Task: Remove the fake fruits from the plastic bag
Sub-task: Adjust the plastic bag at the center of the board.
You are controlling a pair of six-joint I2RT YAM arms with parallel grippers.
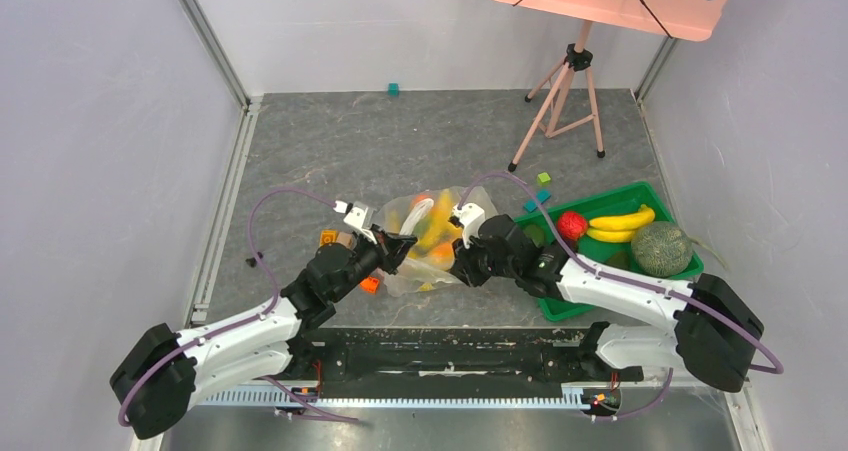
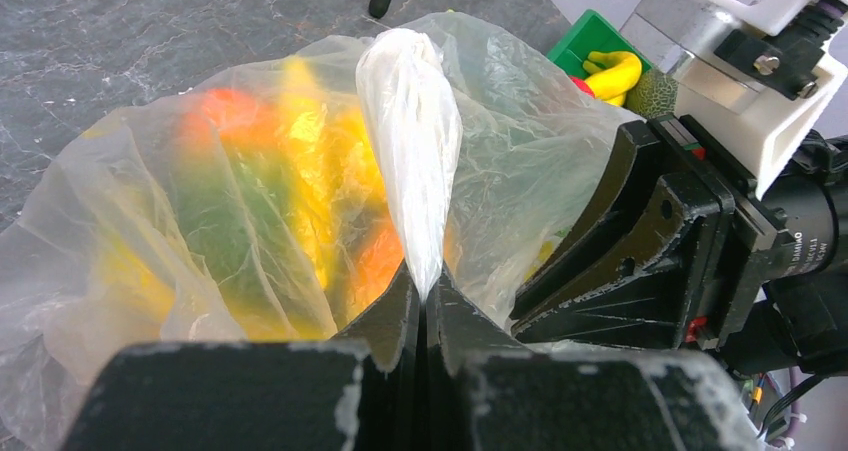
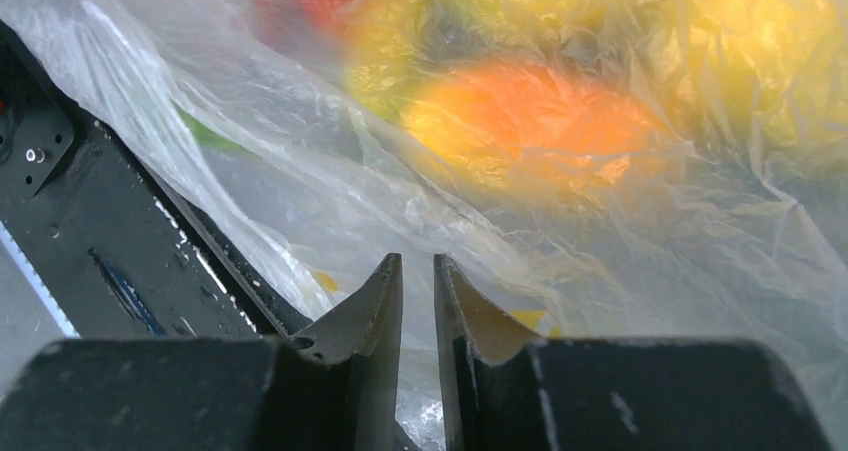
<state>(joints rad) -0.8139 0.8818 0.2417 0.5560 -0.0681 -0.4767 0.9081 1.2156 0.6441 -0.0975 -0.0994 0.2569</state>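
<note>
The transparent plastic bag [image 1: 425, 233] lies mid-table between both arms, with yellow, orange, red and green fake fruits [image 1: 438, 233] inside. My left gripper [image 1: 400, 243] is shut on the bag's twisted handle loop [image 2: 410, 131], pinched at my fingertips [image 2: 425, 296]; the fruits [image 2: 300, 171] glow through the film behind it. My right gripper [image 1: 462, 261] is at the bag's right side. Its jaws [image 3: 418, 271] stand a narrow gap apart, with bag film [image 3: 650, 231] just beyond them and an orange fruit [image 3: 530, 116] behind.
A green tray [image 1: 560, 306] at right holds a banana [image 1: 622, 221], a red fruit [image 1: 571, 225] and a melon [image 1: 660, 248]. Small orange blocks [image 1: 328, 238] lie by my left gripper. A pink tripod stand [image 1: 565, 91] is at the back right.
</note>
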